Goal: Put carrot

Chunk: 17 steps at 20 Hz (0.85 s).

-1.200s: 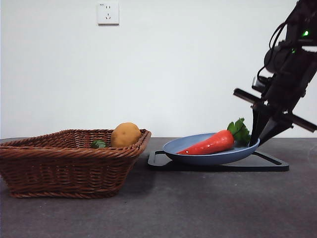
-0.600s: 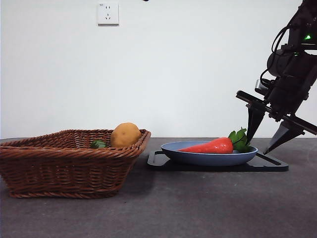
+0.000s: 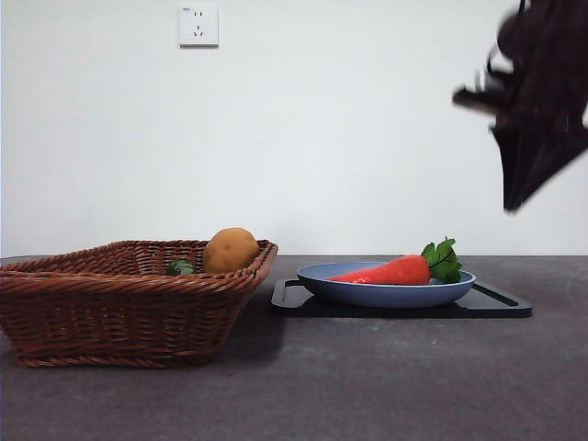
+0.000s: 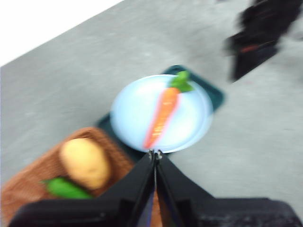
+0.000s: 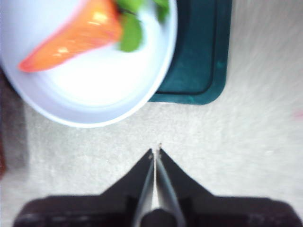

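The carrot (image 3: 395,270) is glossy orange-red with green leaves and lies flat on a blue plate (image 3: 367,295) on a dark tray (image 3: 501,304). My right gripper (image 3: 511,206) is blurred, high above the tray's right end, apart from the carrot; in the right wrist view its tips (image 5: 155,150) are shut and empty over bare table beside the plate (image 5: 94,99), with the carrot (image 5: 71,38) in view. My left gripper (image 4: 155,153) is shut and empty, high above the plate (image 4: 194,127) and carrot (image 4: 163,113).
A wicker basket (image 3: 110,303) stands at the left, holding a yellow-brown potato (image 3: 230,250) and a small dark green vegetable (image 3: 181,267). Both also show in the left wrist view, the potato (image 4: 85,161) beside the green vegetable (image 4: 66,188). A wall socket (image 3: 198,25) is behind.
The right gripper was nearly shut by the plate's right rim, which was tipped up; the plate settled flat, and the gripper has risen fast. The carrot stays on the plate.
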### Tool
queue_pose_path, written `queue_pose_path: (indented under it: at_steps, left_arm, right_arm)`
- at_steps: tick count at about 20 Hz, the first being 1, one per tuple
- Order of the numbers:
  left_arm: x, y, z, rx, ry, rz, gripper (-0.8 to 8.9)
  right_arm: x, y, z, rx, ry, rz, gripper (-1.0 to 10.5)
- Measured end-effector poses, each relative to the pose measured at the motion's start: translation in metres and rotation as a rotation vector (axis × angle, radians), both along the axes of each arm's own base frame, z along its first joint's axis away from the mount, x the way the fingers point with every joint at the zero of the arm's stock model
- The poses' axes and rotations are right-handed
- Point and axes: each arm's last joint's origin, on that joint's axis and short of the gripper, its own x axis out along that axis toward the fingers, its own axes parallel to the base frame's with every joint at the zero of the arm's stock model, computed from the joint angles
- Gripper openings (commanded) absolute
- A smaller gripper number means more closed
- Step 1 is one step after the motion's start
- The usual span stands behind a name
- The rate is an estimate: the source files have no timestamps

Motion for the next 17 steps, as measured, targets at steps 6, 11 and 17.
queue_pose_path:
  at_steps: [6, 11, 17]
  left_arm:
    - [0.040, 0.065, -0.031, 0.077, 0.116, 0.251, 0.06]
    - [0.013, 0.116, -0.069, -0.036, 0.089, 0.322, 0.06]
    - [-0.052, 0.144, -0.103, -0.185, -0.056, 0.364, 0.06]
  right_arm:
    - [-0.090, 0.035, 0.058, -0.024, -0.398, 0.157, 0.0]
    - [-0.155, 0.032, 0.048, 0.098, -0.742, 0.215, 0.0]
    - [-0.200, 0.013, -0.023, 0.079, -0.933, 0.111, 0.0]
